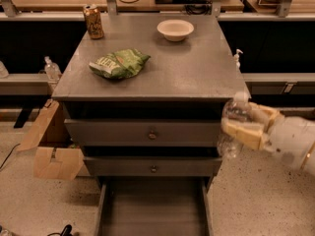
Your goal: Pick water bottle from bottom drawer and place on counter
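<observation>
Cardboard box (54, 154): brown, flaps open, stood on the speckled floor left of the cabinet.
Drink can (93, 21): tall, printed, upright at the counter's far left corner.
Chip bag (119, 64): green, crumpled foil, lay flat on the left half of the top.
Bottom drawer (152, 210): pulled out, grey metal, plain flat floor.
Bowl (175, 29): pale, round, shallow, sat near the far edge.
Counter (202, 75): broad, flat, dull grey metal, lightly speckled.
Water bottle (228, 145): clear crinkled plastic, roughly upright, held in the air just off the cabinet's right front corner, at about the counter's height and well above the drawer.
Gripper (237, 119): right of the cabinet at about counter height; its tan, blocky fingers (244, 133) were clamped across the bottle's middle, one on each side.
</observation>
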